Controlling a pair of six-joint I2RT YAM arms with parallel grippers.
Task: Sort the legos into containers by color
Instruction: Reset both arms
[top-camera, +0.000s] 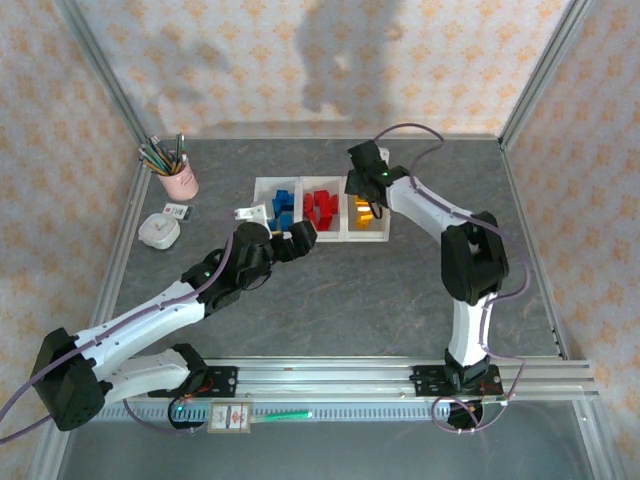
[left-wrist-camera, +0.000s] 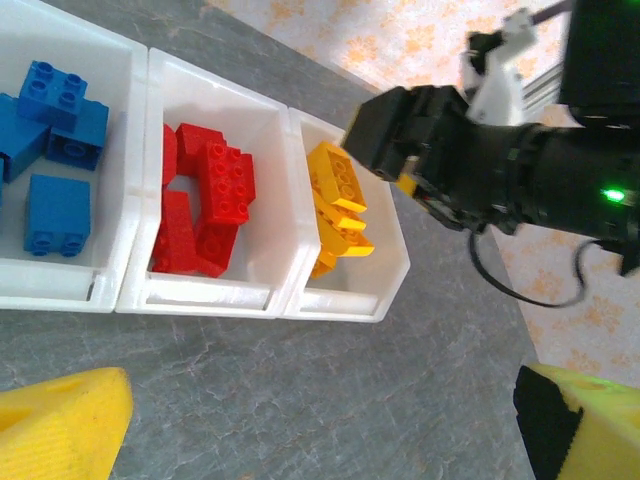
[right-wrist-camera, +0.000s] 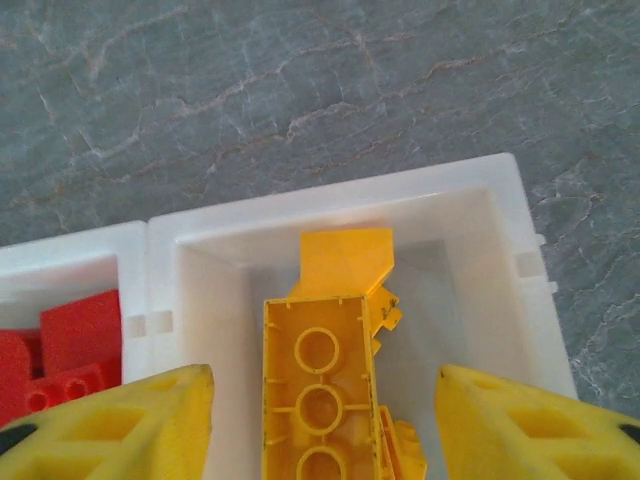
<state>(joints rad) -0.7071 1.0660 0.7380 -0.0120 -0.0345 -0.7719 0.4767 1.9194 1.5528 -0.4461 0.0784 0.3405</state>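
Observation:
Three joined white containers (top-camera: 300, 236) stand in a row at the table's middle back. Blue legos (top-camera: 283, 207) fill the left bin, red legos (top-camera: 320, 206) the middle, orange-yellow legos (top-camera: 361, 213) the right. My right gripper (top-camera: 367, 196) hangs over the right bin (right-wrist-camera: 500, 230), open. A long yellow brick (right-wrist-camera: 318, 380) lies underside-up between its pads (right-wrist-camera: 130, 420), with a gap on each side. My left gripper (top-camera: 292, 241) is open and empty just in front of the bins. In the left wrist view its gripper (left-wrist-camera: 320, 430) is over bare table, facing the blue (left-wrist-camera: 55, 150), red (left-wrist-camera: 210, 195) and yellow legos (left-wrist-camera: 335, 205).
A pink pencil cup (top-camera: 179, 176) stands at the back left, with a white device (top-camera: 158, 230) and a small card (top-camera: 178, 212) near it. Metal frame posts edge the table, and a rail (top-camera: 400, 375) runs along the front.

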